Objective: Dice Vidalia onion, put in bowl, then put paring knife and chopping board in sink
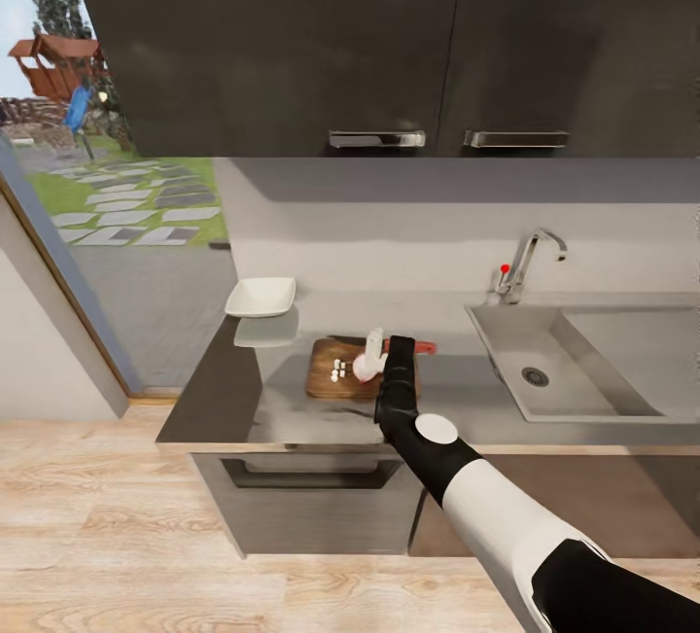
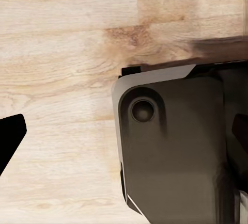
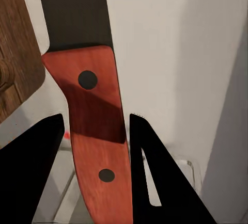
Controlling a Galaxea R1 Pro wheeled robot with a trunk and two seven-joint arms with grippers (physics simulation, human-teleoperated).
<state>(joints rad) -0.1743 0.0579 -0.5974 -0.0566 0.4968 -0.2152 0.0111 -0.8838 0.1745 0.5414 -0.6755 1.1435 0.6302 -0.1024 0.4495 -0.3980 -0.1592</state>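
Observation:
The chopping board (image 1: 326, 375) lies on the countertop (image 1: 233, 390) with diced onion (image 1: 337, 370), a cluster of tiny white cubes, on it. A pinkish-white lump (image 1: 367, 366) sits near the middle of the board; I cannot tell what it is. The paring knife (image 3: 95, 126) is in my right gripper, its red handle (image 1: 425, 347) sticking out right of my wrist. My right gripper (image 3: 96, 118) is shut on that handle, a black finger on each side. My left gripper (image 2: 124, 133) hangs open over the wooden floor. The white bowl (image 1: 261, 297) stands at the back left.
The sink (image 1: 583, 390) with its drain hole and chrome tap (image 1: 530, 259) lies to the right of the board. Dark wall cabinets (image 1: 389, 40) hang above. A glass door to the garden is at the left. My own dark base (image 2: 170, 152) sits below the left gripper.

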